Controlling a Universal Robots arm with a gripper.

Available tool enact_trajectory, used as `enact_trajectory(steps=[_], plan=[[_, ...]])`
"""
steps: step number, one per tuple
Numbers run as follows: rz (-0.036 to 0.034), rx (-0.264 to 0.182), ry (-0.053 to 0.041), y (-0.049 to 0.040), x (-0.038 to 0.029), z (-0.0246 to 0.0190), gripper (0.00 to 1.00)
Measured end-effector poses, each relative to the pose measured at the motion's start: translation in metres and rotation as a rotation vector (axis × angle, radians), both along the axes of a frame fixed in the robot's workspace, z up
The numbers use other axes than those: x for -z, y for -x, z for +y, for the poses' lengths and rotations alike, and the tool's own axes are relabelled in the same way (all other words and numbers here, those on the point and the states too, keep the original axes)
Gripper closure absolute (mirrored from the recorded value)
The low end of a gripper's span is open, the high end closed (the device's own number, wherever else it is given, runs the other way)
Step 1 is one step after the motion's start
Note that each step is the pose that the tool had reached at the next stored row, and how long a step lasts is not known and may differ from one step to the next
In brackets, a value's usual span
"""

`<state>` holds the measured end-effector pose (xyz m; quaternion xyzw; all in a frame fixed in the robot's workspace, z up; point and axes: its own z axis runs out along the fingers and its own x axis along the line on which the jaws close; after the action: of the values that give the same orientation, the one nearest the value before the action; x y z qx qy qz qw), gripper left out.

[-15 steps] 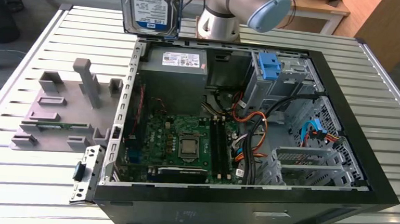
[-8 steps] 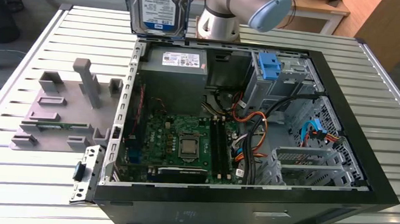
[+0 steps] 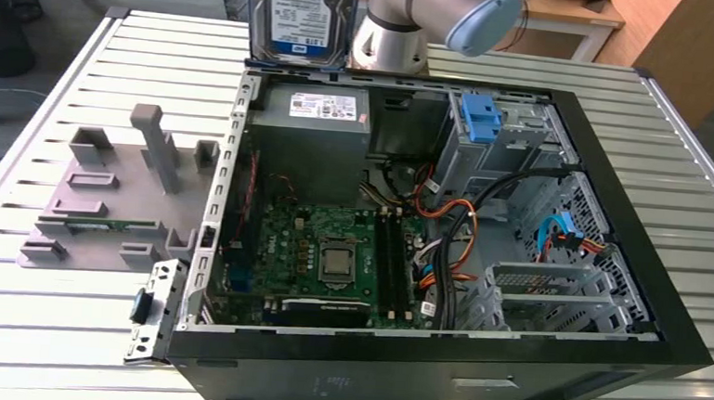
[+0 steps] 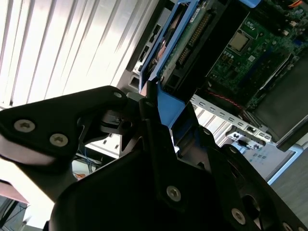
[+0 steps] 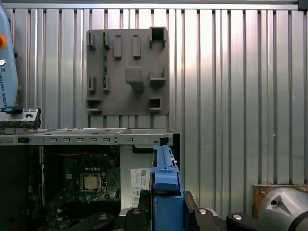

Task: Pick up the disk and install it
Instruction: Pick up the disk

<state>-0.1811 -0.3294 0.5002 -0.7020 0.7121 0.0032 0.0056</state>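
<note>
Exterior view is showing the flat silver-metal disk with white-and-blue label hanging upright, long axis vertical, over the open black computer case's rear rim on the slatted desk. The gripper is clamping its blue rail.

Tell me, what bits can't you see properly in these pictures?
- Exterior view: the top of the disk is cut off by the picture's upper edge.
- Second wrist view: the gripper, closed on the disk, hides the disk's near end with its black body.
- First wrist view: the disk is edge-on, so its label is hidden, and it blocks part of the computer case.
</note>
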Motion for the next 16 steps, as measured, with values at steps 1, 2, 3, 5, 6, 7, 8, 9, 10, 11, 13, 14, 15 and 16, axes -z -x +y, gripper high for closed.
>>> enact_trajectory(steps=[1,2,3,5,6,7,8,9,10,11,13,14,15,16], plan=[[0.0,0.0,0.0,-0.002,0.0,0.0,0.64],[0.0001,0.0,0.0,-0.004,0.0,0.0,0.64],[0.0,0.0,0.0,-0.006,0.0,0.0,0.64],[0.0,0.0,0.0,-0.0102,0.0,0.0,0.64],[0.0,0.0,0.0,-0.0122,0.0,0.0,0.64],[0.0,0.0,0.0,-0.0142,0.0,0.0,0.64],[0.0,0.0,0.0,-0.0161,0.0,0.0,0.64],[0.0,0.0,0.0,-0.018,0.0,0.0,0.64],[0.0001,0.0,0.0,-0.02,0.0,0.0,0.64],[0.0,0.0,0.0,-0.0219,0.0,0.0,0.64],[0.0,0.0,0.0,-0.0262,0.0,0.0,0.64],[0.0,0.0,0.0,-0.0281,0.0001,0.0,0.64],[0.0,0.0,0.0,-0.03,0.0,0.0,0.64],[0.0001,0.0,0.0,-0.032,0.0,0.0,0.64]])
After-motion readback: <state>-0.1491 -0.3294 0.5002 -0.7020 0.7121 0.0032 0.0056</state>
